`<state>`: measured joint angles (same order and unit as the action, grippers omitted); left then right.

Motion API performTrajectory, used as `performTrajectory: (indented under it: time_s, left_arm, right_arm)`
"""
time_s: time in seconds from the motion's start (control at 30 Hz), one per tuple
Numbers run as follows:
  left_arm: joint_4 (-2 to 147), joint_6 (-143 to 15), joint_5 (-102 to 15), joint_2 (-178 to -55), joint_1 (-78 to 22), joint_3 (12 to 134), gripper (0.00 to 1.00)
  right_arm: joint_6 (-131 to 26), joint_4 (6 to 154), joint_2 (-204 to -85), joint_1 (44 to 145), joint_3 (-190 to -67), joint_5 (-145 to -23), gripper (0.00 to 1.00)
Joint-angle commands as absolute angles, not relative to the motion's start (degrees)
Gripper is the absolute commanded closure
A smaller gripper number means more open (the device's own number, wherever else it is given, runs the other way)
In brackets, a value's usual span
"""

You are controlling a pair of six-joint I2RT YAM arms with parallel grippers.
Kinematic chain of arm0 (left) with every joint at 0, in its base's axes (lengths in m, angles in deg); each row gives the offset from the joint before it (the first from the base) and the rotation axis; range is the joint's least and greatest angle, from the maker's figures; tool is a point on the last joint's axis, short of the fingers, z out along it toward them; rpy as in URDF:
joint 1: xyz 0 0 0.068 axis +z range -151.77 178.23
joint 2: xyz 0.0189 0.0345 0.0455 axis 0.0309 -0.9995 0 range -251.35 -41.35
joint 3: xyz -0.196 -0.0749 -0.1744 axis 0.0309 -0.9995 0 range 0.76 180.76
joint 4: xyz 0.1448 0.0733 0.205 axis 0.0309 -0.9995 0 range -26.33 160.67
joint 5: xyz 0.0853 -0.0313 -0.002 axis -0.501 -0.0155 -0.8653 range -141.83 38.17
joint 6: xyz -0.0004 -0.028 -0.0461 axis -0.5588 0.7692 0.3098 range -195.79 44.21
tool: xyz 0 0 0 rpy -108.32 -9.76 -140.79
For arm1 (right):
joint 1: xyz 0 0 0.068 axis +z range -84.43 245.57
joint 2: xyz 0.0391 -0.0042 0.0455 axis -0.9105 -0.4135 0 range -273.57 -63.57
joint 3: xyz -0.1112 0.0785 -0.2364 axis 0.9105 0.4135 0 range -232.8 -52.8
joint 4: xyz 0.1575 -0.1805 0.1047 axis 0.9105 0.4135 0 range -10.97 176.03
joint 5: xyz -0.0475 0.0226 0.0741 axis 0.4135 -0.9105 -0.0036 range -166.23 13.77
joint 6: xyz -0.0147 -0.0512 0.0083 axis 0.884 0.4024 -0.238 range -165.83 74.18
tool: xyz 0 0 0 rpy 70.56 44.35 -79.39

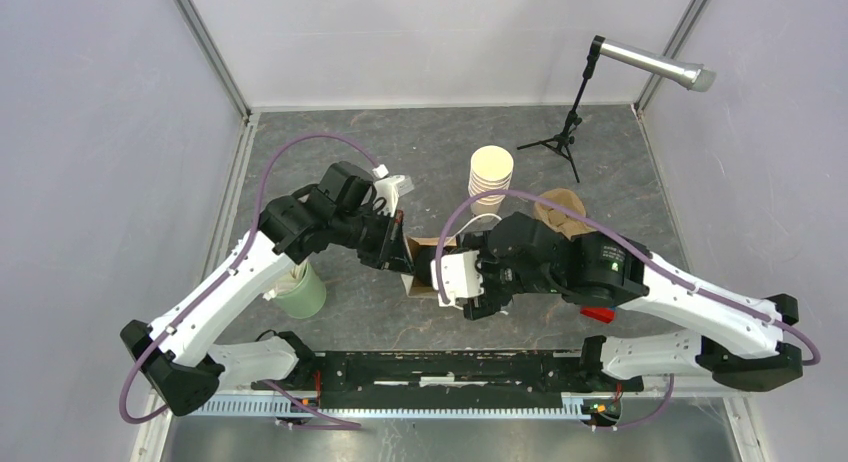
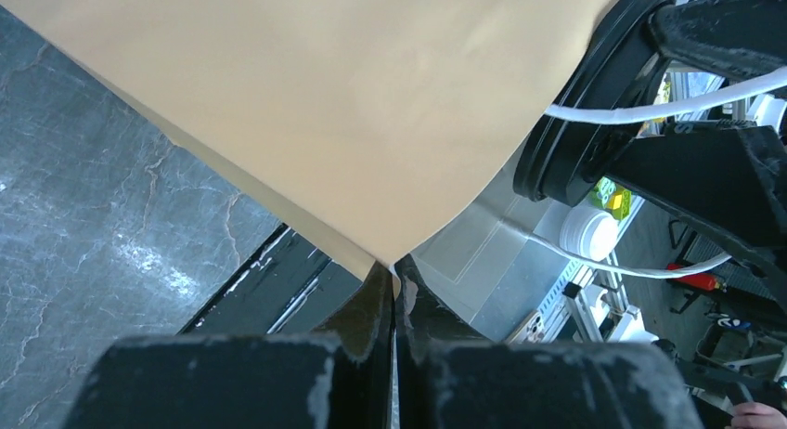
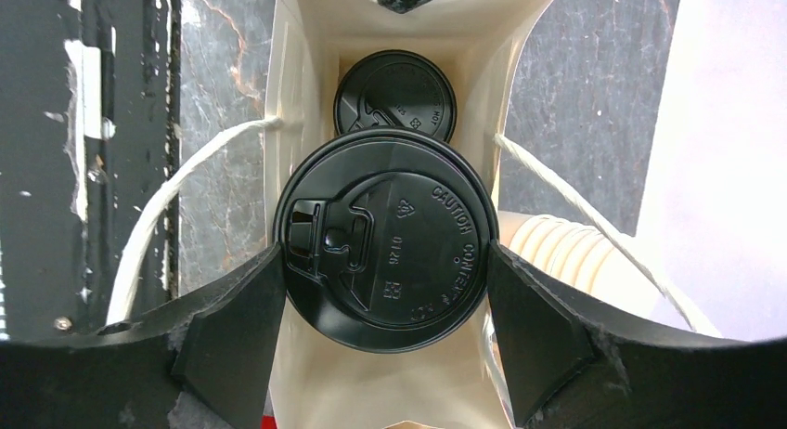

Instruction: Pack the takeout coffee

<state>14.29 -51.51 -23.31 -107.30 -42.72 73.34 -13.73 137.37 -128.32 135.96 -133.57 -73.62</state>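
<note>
In the middle of the top view a brown paper bag (image 1: 418,250) stands on the grey worktop (image 1: 400,152). Both arms reach in to it, one from each side.

The left pincer (image 2: 394,290) is pinched tight on the top edge of the bag. Its two black fingers (image 2: 367,308) meet with only the thin paper between them. In its own view the bag fills the upper part of the picture.

The right pincer (image 3: 388,299) is spread wide and holds a coffee cup (image 3: 385,234) by its sides, one finger on the left and one on the right. The cup's round black lid faces the camera in the middle of that view, right at the open mouth of the bag. A second coffee cup (image 3: 394,95) sits deeper in the bag, just above the first one in the picture, and only its black lid shows. White string handles (image 3: 186,197) hang out on both sides of the bag.

A stack of bare cups (image 1: 491,177) stands on the worktop just above and to the right of the bag. A green cup (image 1: 300,294) sits at the lower left, next to the left arm.
</note>
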Motion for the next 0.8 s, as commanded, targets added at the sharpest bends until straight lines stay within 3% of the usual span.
performTrajectory:
  time_s: [0.0, 0.33, 0.77]
  left_arm:
    - [17.3, -54.43, -21.24, -105.83, -42.55, 72.59, 0.98]
    - [19.15, -51.56, -23.28, -105.62, -42.55, 71.6, 0.98]
    - [19.78, -53.43, -22.46, -102.37, -42.55, 68.6, 0.98]
  right_arm:
    - [-11.32, 136.65, -128.89, 139.42, -132.34, -66.97, 0.2]
    - [-12.28, 140.1, -136.03, 148.02, -144.27, -59.33, 0.21]
    - [-16.07, 133.52, -125.34, 148.63, -125.09, -53.97, 0.18]
